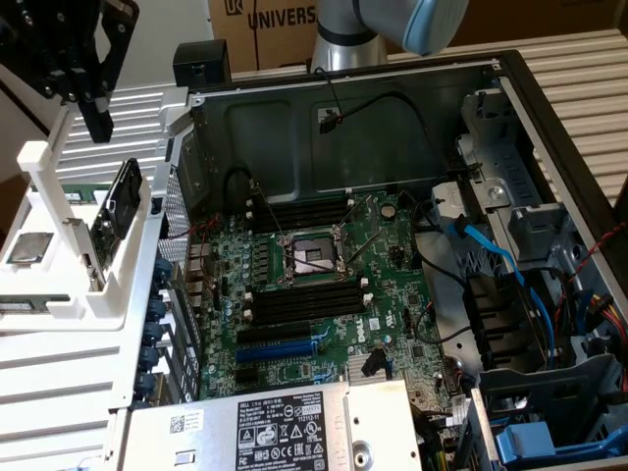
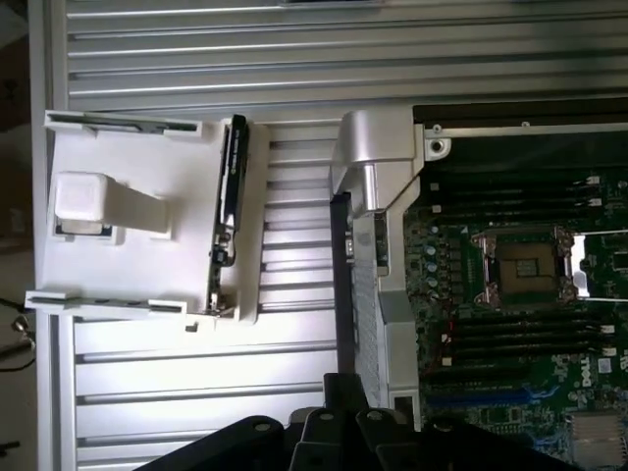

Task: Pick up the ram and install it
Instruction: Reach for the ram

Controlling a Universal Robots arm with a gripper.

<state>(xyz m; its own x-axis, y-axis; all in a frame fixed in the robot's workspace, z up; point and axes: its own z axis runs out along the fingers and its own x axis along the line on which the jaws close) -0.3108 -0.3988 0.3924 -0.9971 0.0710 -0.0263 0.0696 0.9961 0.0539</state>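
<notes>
One slatted metal table [image 1: 59, 392] holds an open computer case [image 1: 294, 123]; fingers [image 1: 98, 126] clenched (empty) over white rack [image 1: 44, 285].

Ram [image 1: 78, 194] [image 2: 123, 125], thin dark-green stick, standing on its long edge, seated in an end slot of a white holder [image 1: 59, 287], exterior view's left, untouched

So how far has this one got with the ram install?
Done: nothing that shows. The black memory slots on the motherboard look empty.
In hand: the gripper hangs shut near the white holder, outside the computer case, with nothing visibly in it.
Left: both the pick-up and the install. The ram sits in the holder, untouched.
</notes>
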